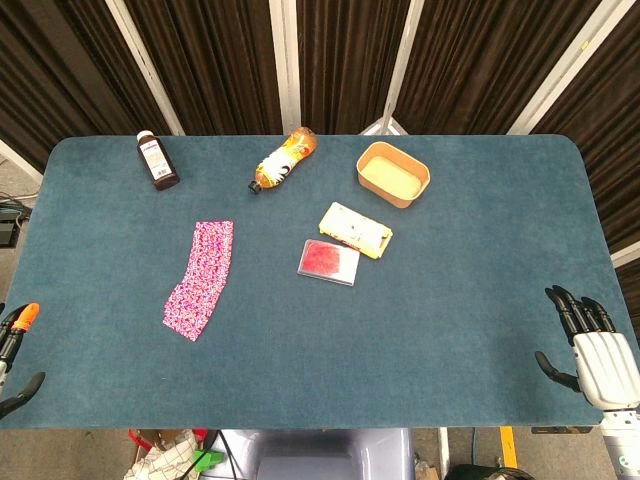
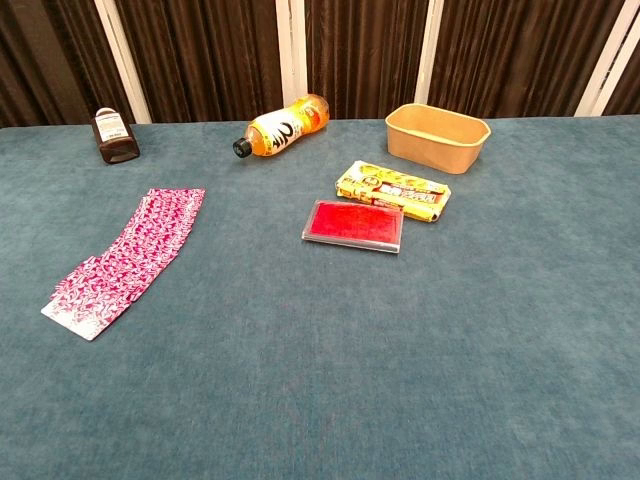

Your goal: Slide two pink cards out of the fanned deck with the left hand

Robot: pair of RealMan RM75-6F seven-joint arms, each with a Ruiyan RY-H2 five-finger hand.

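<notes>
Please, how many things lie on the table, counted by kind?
Bottles: 2, the brown bottle and the orange bottle
Fanned deck of cards: 1
Tan bowl: 1
Yellow packet: 1
Red flat case: 1
Total: 6

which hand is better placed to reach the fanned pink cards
Left. The left hand sits at the table's near-left edge, on the same side as the fanned pink patterned cards; the white right hand is far across.
</notes>
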